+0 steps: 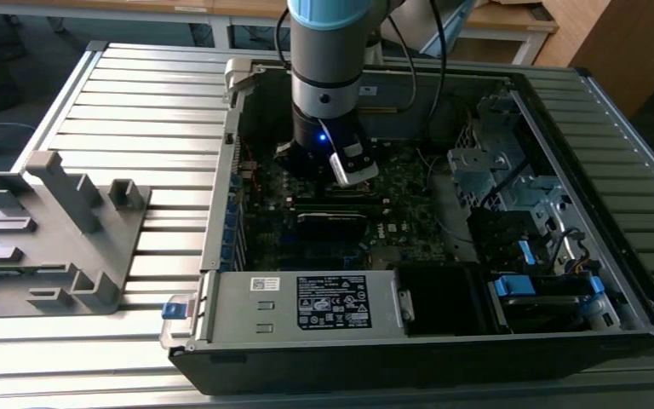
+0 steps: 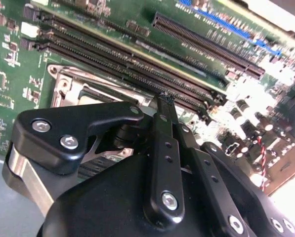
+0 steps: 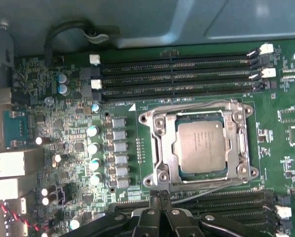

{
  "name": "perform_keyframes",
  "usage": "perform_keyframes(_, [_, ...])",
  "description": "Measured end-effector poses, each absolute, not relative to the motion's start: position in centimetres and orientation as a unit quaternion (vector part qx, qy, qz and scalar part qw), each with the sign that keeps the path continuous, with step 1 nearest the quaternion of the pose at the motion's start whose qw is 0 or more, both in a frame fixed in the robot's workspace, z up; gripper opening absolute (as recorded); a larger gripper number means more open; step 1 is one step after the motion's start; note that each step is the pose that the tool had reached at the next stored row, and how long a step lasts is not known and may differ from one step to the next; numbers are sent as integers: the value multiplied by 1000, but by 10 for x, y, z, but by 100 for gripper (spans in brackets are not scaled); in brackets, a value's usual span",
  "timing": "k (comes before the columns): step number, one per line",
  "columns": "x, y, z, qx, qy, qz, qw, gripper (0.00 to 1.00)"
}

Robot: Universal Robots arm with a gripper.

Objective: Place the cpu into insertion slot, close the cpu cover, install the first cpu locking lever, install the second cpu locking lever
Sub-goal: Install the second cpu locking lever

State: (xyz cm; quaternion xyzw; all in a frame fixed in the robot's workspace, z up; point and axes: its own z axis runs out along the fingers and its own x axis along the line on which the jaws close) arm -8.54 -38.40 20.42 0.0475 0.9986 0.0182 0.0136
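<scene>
In the first wrist view the cpu (image 3: 201, 145), a small square chip with a dull grey metal top, lies flat in the socket on the green motherboard (image 3: 63, 98). The cpu cover (image 3: 158, 143), a thin silvery frame, lies down around it. Thin wire levers (image 3: 187, 102) run along two sides of the frame. My gripper (image 3: 159, 194) hovers just off the socket's edge, its black fingers (image 2: 165, 106) pressed together with nothing between them. In the exterior view the gripper (image 1: 350, 175) hangs low inside the open computer case, over the board.
Long black memory slots (image 3: 177, 74) flank the socket on two sides. Case walls (image 1: 225, 153) ring the board, with a power supply (image 1: 304, 302) in front and a drive cage (image 1: 497, 153) at the exterior view's right. A grey fixture (image 1: 54, 230) stands outside, at its left.
</scene>
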Motion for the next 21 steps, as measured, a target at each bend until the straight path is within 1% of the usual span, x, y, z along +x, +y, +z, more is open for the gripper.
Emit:
perform_keyframes(10, [-85,-386,207,48,999,22,13,11])
perform_keyframes(12, [-86,-386,206,48,998,27,13,11])
perform_keyframes(17, [-86,-386,204,48,998,46,13,11])
perform_keyframes(21, [-87,-386,201,48,998,49,13,11])
